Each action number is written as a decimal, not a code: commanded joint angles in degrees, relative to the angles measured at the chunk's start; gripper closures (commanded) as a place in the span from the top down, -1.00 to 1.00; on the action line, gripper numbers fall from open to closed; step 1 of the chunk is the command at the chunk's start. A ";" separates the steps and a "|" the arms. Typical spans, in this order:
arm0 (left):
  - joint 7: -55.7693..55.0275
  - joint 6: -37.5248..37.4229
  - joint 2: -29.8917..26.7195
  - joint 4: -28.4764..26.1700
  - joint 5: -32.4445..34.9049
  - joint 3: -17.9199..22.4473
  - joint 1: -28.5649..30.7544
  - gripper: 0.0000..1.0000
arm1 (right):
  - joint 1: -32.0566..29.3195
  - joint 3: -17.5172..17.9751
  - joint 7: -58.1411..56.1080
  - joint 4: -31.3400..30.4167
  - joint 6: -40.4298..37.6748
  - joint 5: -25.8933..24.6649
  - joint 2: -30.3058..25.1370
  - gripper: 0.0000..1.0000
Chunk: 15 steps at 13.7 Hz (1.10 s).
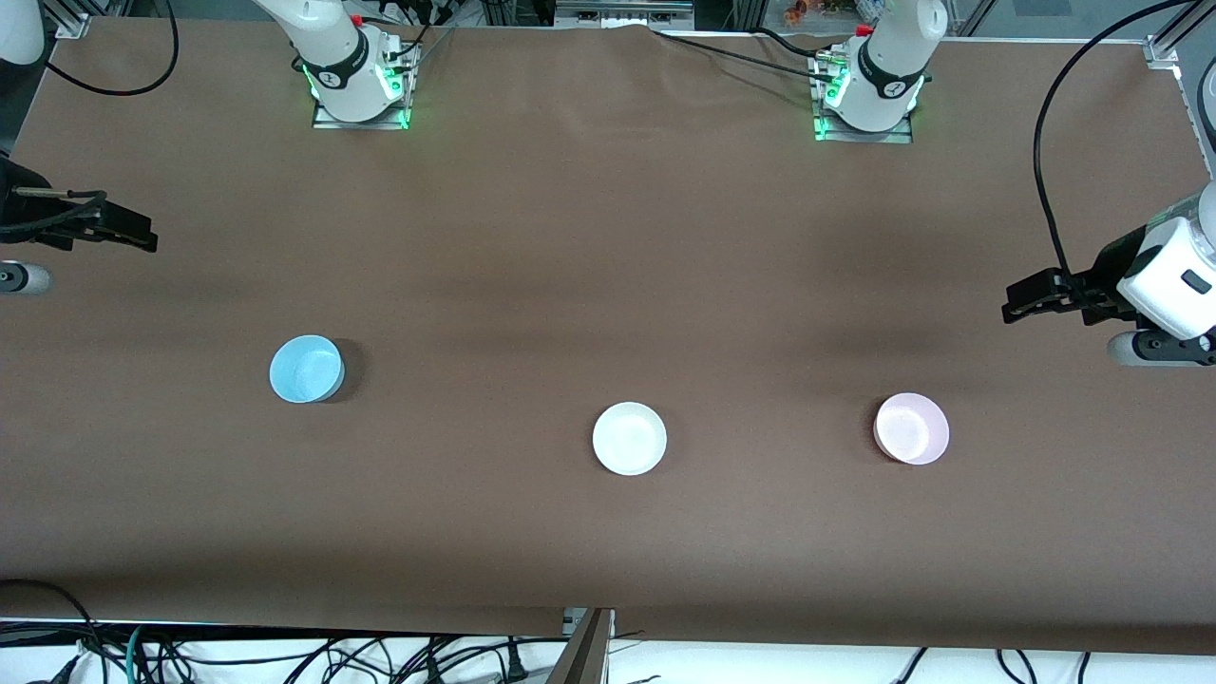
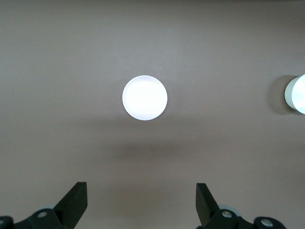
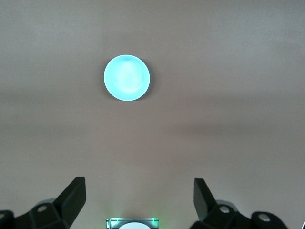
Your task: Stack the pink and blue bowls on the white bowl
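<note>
Lowest in the front view, and so nearest that camera, sits the white bowl [image 1: 629,438], upright on the brown tabletop [image 1: 608,237] about midway between the two arms' ends.

Going across the front view from its left edge: the right pincer [image 1: 142,235] hangs in the air over the right arm's end of the tabletop, holding nothing; its wrist view shows its two fingers [image 3: 71,198] spread wide. Next comes the blue bowl [image 1: 306,369], upright, toward that same end and a little farther from the front camera than the white bowl. Then the white bowl, then the pink bowl [image 1: 911,428] toward the left arm's end, almost level with the white one. All three bowls stand well apart, none stacked. Last, the left pincer [image 1: 1015,308] hangs over the left arm's end of the tabletop, empty, with its fingers [image 2: 74,202] wide apart.
</note>
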 commanded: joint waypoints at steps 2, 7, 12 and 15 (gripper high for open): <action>0.91 1.99 1.52 -0.12 1.11 -0.27 1.05 1.00 | -0.44 0.33 0.24 -0.07 -0.79 0.77 -0.17 1.00; 0.91 3.04 2.49 -0.29 1.02 -0.27 1.40 1.00 | -1.31 -0.02 0.33 -0.07 -0.70 0.77 1.23 1.00; 0.91 5.85 4.60 -0.90 1.63 -0.18 1.40 1.00 | -3.42 -0.11 -0.90 -0.16 4.46 0.86 7.89 1.00; 0.91 7.61 6.79 -1.26 4.01 -0.27 1.32 1.00 | -3.25 -0.02 -0.99 -0.86 10.78 0.95 14.39 1.00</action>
